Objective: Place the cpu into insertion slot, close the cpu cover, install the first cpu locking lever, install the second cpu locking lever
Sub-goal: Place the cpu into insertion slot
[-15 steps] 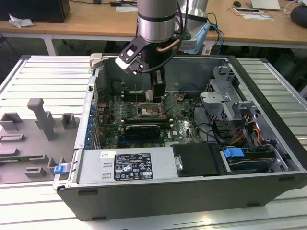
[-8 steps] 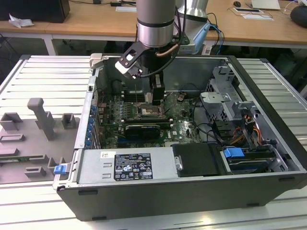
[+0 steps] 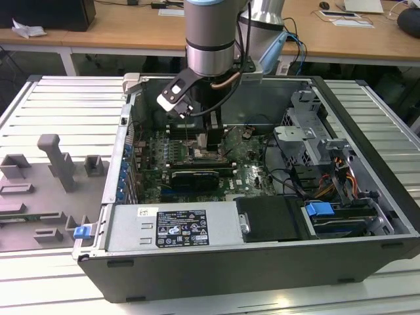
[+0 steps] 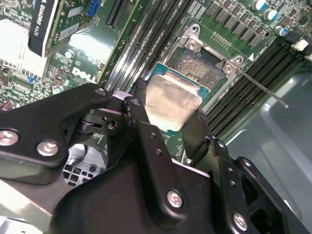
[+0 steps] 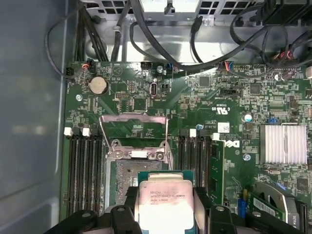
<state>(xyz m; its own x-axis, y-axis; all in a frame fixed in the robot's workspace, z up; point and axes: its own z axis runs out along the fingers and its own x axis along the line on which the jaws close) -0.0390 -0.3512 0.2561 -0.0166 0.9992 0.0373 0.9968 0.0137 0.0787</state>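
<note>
Closest in, my gripper [image 4: 168, 114] is clamping the cpu [image 4: 173, 97]. My fingers [image 4: 146, 136] are pinching it by two opposite edges and are spread no wider than the chip itself. Its silvery top is facing the camera and its green edge is peeking out underneath. In the first wrist view the same grip is showing, with the cpu [image 5: 165, 204] flat and square between the dark pads.

So I'm judging this as step one, the placement, and it's not yet done. Just beyond the chip, the insertion slot [image 5: 124, 180] is lying bare, and its contact field is showing uncovered in the second wrist view [image 4: 200, 63]. I'm hovering the chip partly over its near edge. How high above it, I can't tell.

Past the socket, the cpu cover [image 5: 132, 117] is standing swung up and open, so nothing is blocking the recess. A thin locking lever [image 4: 261, 87] is sticking out free at the side, unlatched.

Seating the chip calls for lining its edges up square with the metal rim and keeping it level, with no tilt and no dragging across those contacts.

Flanking the socket are the memory slots [image 5: 85, 165] and the green circuit board [image 5: 146, 92]. Farthest out, the exterior view has my gripper [image 3: 210, 131] reaching down inside the open computer case [image 3: 367, 151].
</note>
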